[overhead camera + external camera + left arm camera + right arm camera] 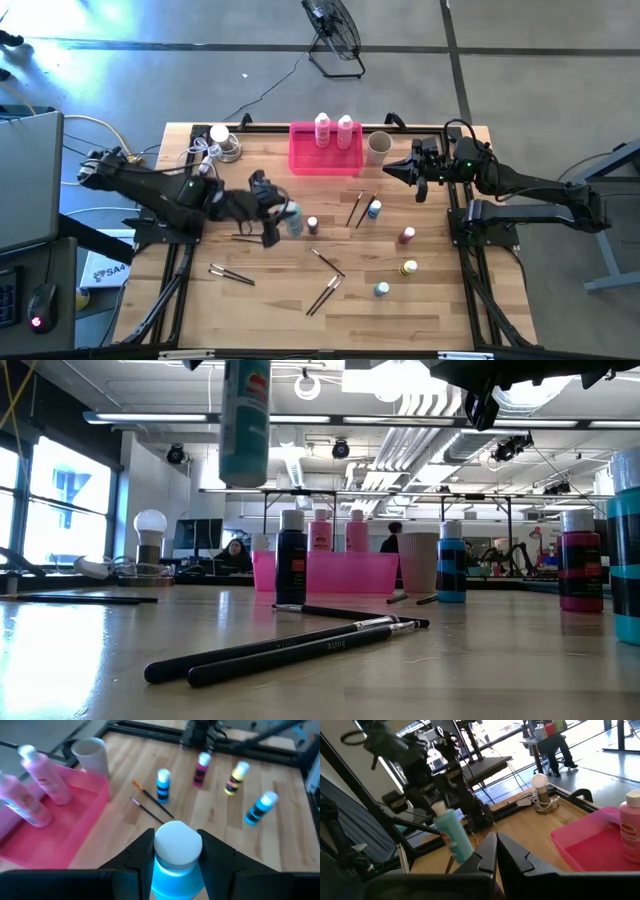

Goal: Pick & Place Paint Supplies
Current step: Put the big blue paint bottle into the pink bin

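One teal bottle hangs pinched just under its white cap by the left gripper; it looks light, rigid and slick. Right gripper waits, jaws pressed together.

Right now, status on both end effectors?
Left end effector shut on teal bottle, lifted off table. Right end effector shut, empty, waiting beside cup.

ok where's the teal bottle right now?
The teal bottle is held off the table in the left gripper, left of centre in the high view, beside the purple tiny bottle and short of the pink tray.
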You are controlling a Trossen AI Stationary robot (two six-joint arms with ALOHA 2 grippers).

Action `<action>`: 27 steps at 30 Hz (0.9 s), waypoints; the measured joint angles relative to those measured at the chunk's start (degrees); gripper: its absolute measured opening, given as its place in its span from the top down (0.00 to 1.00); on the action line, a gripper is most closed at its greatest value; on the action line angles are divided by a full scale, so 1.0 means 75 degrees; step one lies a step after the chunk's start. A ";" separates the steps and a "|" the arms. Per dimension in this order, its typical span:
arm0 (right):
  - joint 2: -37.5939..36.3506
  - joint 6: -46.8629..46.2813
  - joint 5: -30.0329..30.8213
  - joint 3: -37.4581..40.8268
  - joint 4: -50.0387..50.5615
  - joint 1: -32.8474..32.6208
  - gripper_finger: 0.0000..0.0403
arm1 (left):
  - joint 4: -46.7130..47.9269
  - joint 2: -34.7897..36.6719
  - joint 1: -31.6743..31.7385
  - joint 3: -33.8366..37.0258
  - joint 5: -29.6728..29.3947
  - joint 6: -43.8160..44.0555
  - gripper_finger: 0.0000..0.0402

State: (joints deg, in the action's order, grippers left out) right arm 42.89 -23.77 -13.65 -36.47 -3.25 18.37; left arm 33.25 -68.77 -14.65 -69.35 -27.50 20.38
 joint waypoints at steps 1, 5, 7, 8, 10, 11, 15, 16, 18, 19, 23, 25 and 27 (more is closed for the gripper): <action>0.0000 0.0000 -0.0003 0.0000 -0.0001 -0.0001 0.99 | 0.0000 0.0005 0.0169 -0.0061 0.0050 -0.0122 0.70; -0.0001 0.0003 -0.0003 0.0000 0.0000 0.0000 0.99 | -0.0083 0.0003 0.0955 -0.0191 0.0521 -0.0437 0.70; -0.0001 0.0006 -0.0006 0.0000 0.0003 -0.0003 0.99 | -0.0178 0.0003 0.1380 -0.0194 0.0716 -0.0533 0.70; -0.0002 0.0006 -0.0006 0.0000 0.0003 0.0000 0.99 | -0.0244 0.0003 0.1593 -0.0194 0.0794 -0.0602 0.70; 0.0000 0.0006 -0.0006 0.0000 0.0003 -0.0002 0.99 | -0.0427 0.0003 0.2026 -0.0194 0.0955 -0.0826 0.70; 0.0000 0.0006 -0.0006 0.0000 0.0003 -0.0003 0.99 | -0.0543 0.0003 0.2230 -0.0194 0.1051 -0.0926 0.70; -0.0001 0.0009 -0.0006 0.0000 0.0006 -0.0003 0.99 | -0.0877 -0.0035 0.3090 -0.0195 0.1499 -0.1210 0.70; -0.0002 0.0009 -0.0006 0.0000 0.0006 0.0000 0.99 | -0.0983 -0.0088 0.3294 -0.0197 0.1612 -0.1280 0.70; 0.0000 0.0028 -0.0003 0.0000 0.0006 -0.0003 0.99 | -0.1013 -0.0132 0.3675 -0.0197 0.1736 -0.1361 0.70; 0.0000 0.0059 0.0000 0.0000 0.0006 0.0000 0.99 | -0.1014 -0.0171 0.3876 -0.0197 0.1760 -0.1414 0.70; -0.0003 0.0265 0.0025 0.0000 0.0003 0.0000 0.99 | -0.1245 -0.0443 0.4603 -0.0197 0.1812 -0.1721 0.70; -0.0002 0.0259 0.0024 0.0000 0.0006 -0.0003 0.99 | -0.1347 -0.0624 0.4955 -0.0197 0.2012 -0.1875 0.70; -0.0003 0.0196 0.0023 0.0000 0.0003 0.0000 0.99 | -0.1583 -0.0841 0.5348 -0.0197 0.2237 -0.1906 0.70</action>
State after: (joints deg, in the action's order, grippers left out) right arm 42.87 -22.30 -13.47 -36.47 -3.22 18.37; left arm 21.38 -75.08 25.46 -70.83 -10.72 6.09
